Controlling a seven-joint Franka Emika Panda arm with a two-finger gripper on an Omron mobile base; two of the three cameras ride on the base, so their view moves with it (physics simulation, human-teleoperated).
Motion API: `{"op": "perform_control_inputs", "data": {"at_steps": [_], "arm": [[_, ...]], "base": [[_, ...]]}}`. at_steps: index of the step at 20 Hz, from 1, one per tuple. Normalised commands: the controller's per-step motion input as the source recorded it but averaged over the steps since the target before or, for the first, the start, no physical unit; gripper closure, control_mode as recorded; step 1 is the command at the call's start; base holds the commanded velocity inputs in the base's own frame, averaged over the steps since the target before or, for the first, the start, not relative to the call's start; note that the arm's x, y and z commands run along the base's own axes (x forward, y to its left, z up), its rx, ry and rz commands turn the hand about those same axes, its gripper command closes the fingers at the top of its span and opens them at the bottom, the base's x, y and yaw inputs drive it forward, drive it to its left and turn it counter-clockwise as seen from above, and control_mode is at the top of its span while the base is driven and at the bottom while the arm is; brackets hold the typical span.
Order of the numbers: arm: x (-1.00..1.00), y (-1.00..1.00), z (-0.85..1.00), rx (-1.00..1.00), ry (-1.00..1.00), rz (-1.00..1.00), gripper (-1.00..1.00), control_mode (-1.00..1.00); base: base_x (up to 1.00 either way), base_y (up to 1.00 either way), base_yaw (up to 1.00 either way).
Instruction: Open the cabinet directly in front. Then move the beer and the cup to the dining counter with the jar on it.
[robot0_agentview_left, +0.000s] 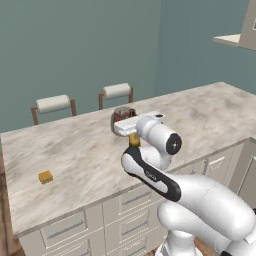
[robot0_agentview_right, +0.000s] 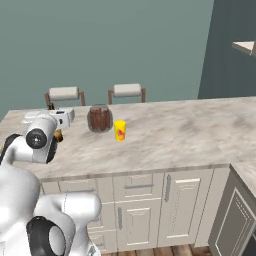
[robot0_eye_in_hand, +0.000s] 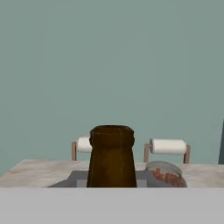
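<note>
Cup: the yellow cup (robot0_agentview_right: 120, 130) already stands upright on the desk (robot0_agentview_right: 190, 135), just beside the jar (robot0_agentview_right: 100, 118) — that half of the carrying looks done.
Beer: the brown bottle (robot0_eye_in_hand: 112, 156) sits right before the hand camera, neck up, between the finger tips; in the left base view a bit of it (robot0_agentview_left: 134, 140) shows under the white hand.
Pincer: the pincer (robot0_eye_in_hand: 112, 181) is clamped on the beer, over the desk, close to the jar (robot0_agentview_left: 121, 116).
Contact with desk: hard to judge — the hand hides the bottle's base, so it may be resting or hanging just above the marble.
Cabinet: only a pale shelf edge and door (robot0_agentview_left: 239, 37) peek in at the upper right; it appears open.
Left to do: set the beer down upright and let go.
Other: a small orange block (robot0_agentview_left: 45, 177) lies well apart, toward the far left of the desk.
</note>
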Motion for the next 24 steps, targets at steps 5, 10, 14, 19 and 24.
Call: {"op": "perform_control_inputs", "data": {"at_steps": [5, 10, 14, 19, 24], "arm": [[0.0, 0.0, -0.19, 0.0, 0.0, 0.0, 1.0, -1.0], [0.15, 0.0, -0.05, 0.0, 0.0, 0.0, 1.0, -1.0], [0.35, 0.06, -0.01, 0.0, 0.0, 0.0, 1.0, -1.0], [0.27, 0.05, -0.06, 0.0, 0.0, 0.0, 1.0, -1.0], [0.0, 0.0, -0.03, 0.0, 0.0, 0.0, 1.0, -1.0]], "base": [[0.0, 0.0, 0.0], [0.0, 0.0, 0.0], [0.0, 0.0, 0.0], [0.0, 0.0, 0.0], [0.0, 0.0, 0.0]]}}
